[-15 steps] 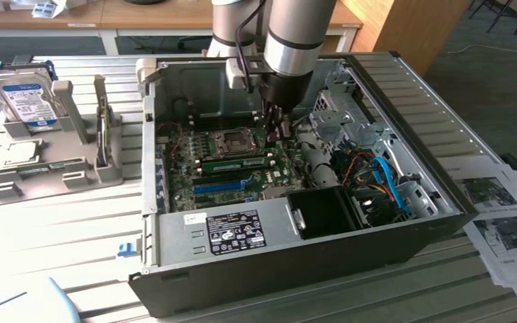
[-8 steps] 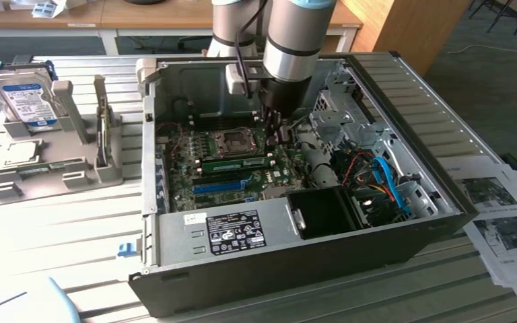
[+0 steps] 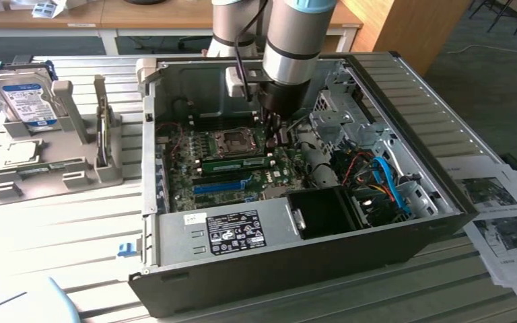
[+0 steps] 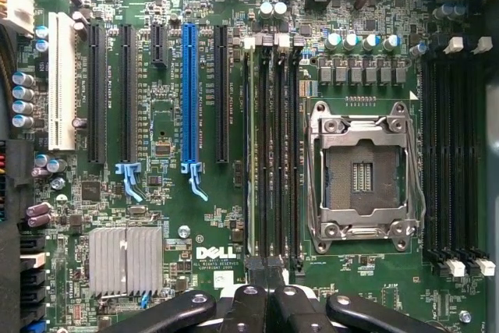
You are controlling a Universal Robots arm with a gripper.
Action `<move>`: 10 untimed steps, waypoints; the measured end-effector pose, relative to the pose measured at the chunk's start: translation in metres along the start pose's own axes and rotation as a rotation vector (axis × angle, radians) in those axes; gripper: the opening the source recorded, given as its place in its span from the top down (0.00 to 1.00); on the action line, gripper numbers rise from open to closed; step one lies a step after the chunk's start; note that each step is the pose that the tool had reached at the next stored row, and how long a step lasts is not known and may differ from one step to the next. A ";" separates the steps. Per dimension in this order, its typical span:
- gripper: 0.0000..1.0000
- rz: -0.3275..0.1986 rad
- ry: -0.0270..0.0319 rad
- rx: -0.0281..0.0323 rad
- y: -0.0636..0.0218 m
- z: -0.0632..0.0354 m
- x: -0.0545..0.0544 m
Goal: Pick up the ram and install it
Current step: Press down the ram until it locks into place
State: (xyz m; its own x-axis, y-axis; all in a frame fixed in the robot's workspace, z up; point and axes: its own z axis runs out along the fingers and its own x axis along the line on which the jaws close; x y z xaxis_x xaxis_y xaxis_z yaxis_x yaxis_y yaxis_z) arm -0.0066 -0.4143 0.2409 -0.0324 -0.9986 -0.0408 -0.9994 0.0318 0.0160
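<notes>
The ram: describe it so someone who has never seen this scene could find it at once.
Look inside the open computer case, on the green motherboard. Between the square CPU socket and the bright blue slot sits the ram. Unlike the slots around it, it is a narrow green strip carrying small dark chips.

Case [image 3: 438, 121] open-topped; free room over motherboard [image 3: 191, 171]. Drive cage [image 3: 344, 111], cables [image 3: 380, 178], black fan box [image 3: 326, 212] crowd case edge at exterior view's right.
</notes>
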 end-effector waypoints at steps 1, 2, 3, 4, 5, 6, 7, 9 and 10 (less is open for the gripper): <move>0.91 0.000 -0.0001 0.0000 0.0000 0.0000 0.000; 0.91 0.000 -0.0002 0.0001 0.0000 0.0001 0.000; 0.91 0.000 -0.0003 0.0001 0.0000 0.0003 0.000; 0.91 0.000 -0.0008 0.0002 -0.0001 0.0011 0.000; 0.91 0.000 -0.0005 0.0001 -0.0001 0.0019 0.000; 0.91 0.000 -0.0002 0.0000 -0.0001 0.0027 0.000; 0.91 0.000 -0.0004 0.0001 -0.0001 0.0039 0.000; 0.91 0.000 -0.0003 0.0000 -0.0001 0.0058 0.000; 0.91 0.000 -0.0003 0.0001 -0.0001 0.0067 0.000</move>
State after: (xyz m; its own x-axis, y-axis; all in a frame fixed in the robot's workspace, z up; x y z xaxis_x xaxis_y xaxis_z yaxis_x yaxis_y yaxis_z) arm -0.0066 -0.4143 0.2342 -0.0324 -0.9986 -0.0411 -0.9994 0.0317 0.0159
